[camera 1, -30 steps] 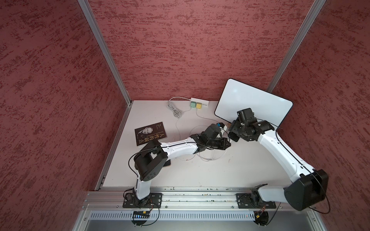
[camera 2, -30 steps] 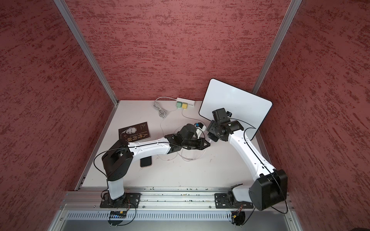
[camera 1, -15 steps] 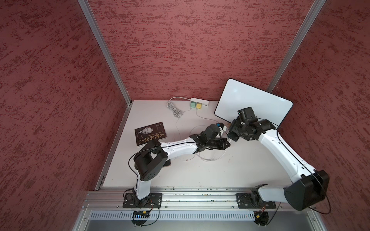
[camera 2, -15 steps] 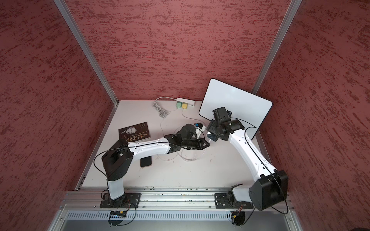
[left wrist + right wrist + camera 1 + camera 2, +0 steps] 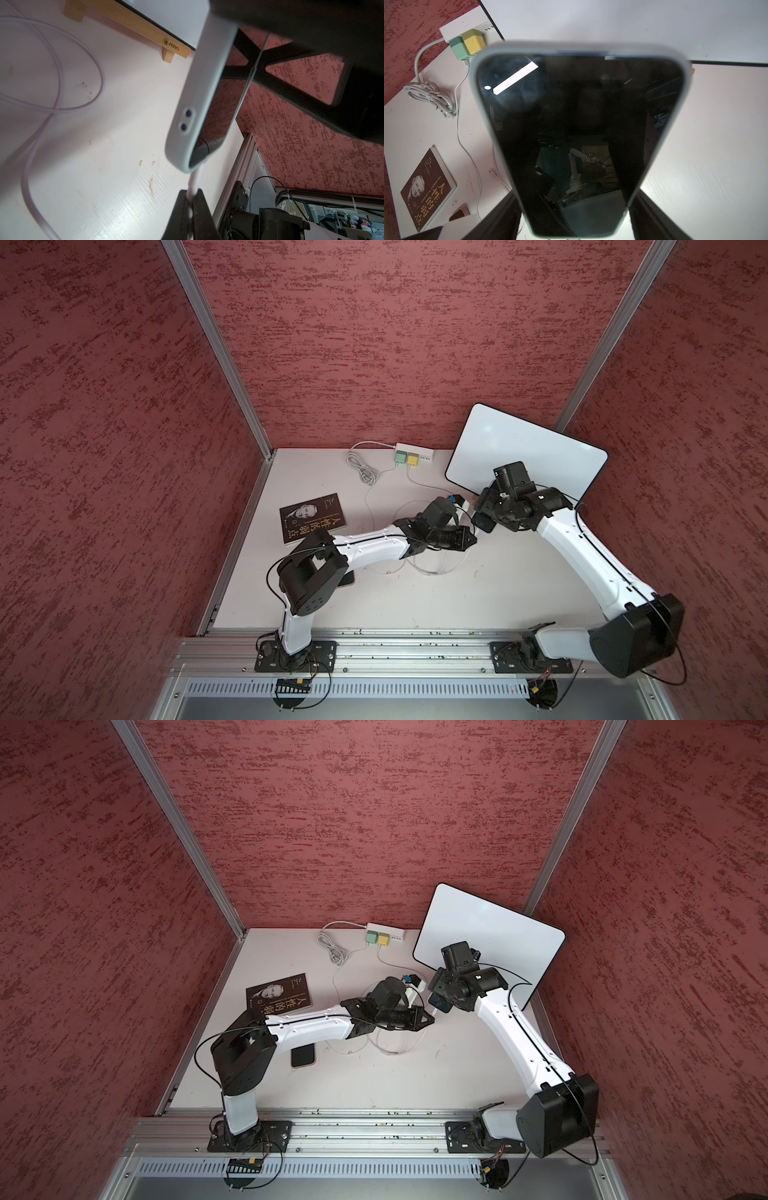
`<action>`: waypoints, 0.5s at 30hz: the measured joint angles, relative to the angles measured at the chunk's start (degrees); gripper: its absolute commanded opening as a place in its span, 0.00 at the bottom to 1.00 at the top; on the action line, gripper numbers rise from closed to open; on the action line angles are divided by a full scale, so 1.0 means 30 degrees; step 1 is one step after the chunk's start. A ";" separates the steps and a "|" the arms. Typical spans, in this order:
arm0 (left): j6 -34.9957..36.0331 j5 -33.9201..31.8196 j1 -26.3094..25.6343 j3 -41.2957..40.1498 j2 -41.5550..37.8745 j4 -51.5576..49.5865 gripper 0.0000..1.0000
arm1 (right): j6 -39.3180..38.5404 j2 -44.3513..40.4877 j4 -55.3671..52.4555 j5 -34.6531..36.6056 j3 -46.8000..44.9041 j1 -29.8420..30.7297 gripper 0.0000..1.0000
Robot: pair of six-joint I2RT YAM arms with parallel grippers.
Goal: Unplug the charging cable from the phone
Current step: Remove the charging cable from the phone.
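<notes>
While the right gripper (image 5: 576, 207) stands spread wide with a finger on each long edge of the phone (image 5: 577, 124), it holds that phone off the table (image 5: 457, 601), dark screen toward its own wrist camera. Just beyond the phone's free end sits the left gripper (image 5: 190, 196), its jaws pressed together and pinching the cable (image 5: 193, 179) right where the cable leaves the case. Only a short pale piece of cable shows between the case and the fingers. The port is hidden behind the case's corner, so whether the plug is seated cannot be told.

Behind the left gripper the rest of the cable lies in slack loops on the table and runs back toward a white strip (image 5: 424, 455) by the far wall, which carries a green charger (image 5: 400, 457) and a yellow charger (image 5: 412, 459) side by side. Past the right gripper, on the side away from the left arm, a white board (image 5: 528, 456) leans in a wooden stand (image 5: 145, 27). A book (image 5: 311, 516) lies flat beside the left forearm, well apart from both grippers.
</notes>
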 measured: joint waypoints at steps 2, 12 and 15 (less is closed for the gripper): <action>0.0000 -0.0007 0.0000 0.0000 0.0000 -0.0007 0.10 | -0.0007 0.0058 0.0007 0.0007 0.0000 0.0000 0.28; 0.0328 -0.0437 -0.0117 -0.0036 -0.0204 -0.0561 0.10 | -0.0182 0.0663 0.0051 0.0007 0.0204 -0.0007 0.28; 0.0503 -0.0634 -0.0138 -0.0036 -0.0393 -0.0831 0.10 | -0.0219 0.0896 0.0036 -0.0022 0.0408 -0.0015 0.28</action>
